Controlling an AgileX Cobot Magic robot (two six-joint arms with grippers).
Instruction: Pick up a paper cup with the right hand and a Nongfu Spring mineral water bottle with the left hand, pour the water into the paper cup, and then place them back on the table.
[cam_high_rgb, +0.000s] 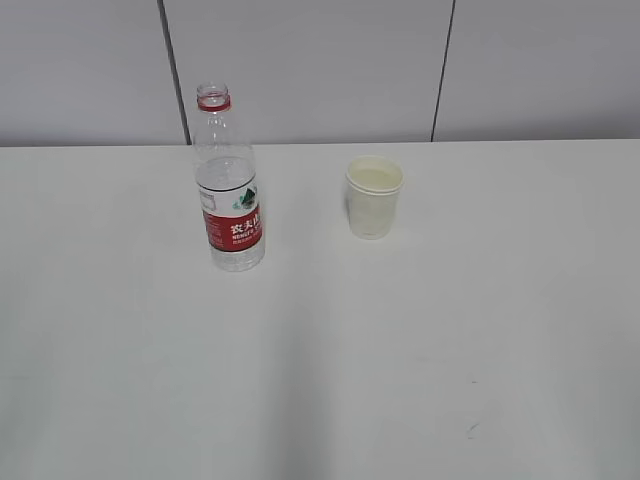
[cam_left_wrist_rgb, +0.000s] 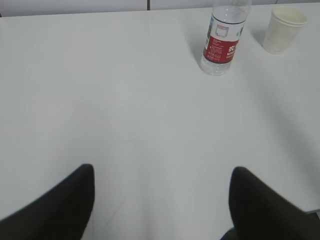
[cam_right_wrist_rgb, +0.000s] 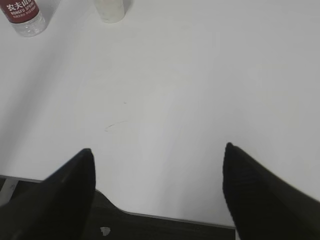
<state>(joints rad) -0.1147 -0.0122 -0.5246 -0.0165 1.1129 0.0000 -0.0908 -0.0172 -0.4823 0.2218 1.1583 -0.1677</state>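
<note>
The Nongfu Spring bottle (cam_high_rgb: 229, 190) stands upright and uncapped on the white table (cam_high_rgb: 320, 350), left of centre, with clear water in its lower part. The paper cup (cam_high_rgb: 374, 196) stands upright to its right, apart from it. Neither arm shows in the exterior view. In the left wrist view my left gripper (cam_left_wrist_rgb: 161, 172) is open and empty, far in front of the bottle (cam_left_wrist_rgb: 222, 42) and cup (cam_left_wrist_rgb: 283, 30). In the right wrist view my right gripper (cam_right_wrist_rgb: 157, 152) is open and empty above the table's front edge; the bottle's base (cam_right_wrist_rgb: 25, 17) and cup's base (cam_right_wrist_rgb: 111, 11) show at the top left.
A grey panelled wall (cam_high_rgb: 320, 60) stands behind the table. A few small dark scuff marks (cam_high_rgb: 470, 430) lie on the tabletop at the front right. The table's front edge (cam_right_wrist_rgb: 165, 217) and dark floor show below the right gripper.
</note>
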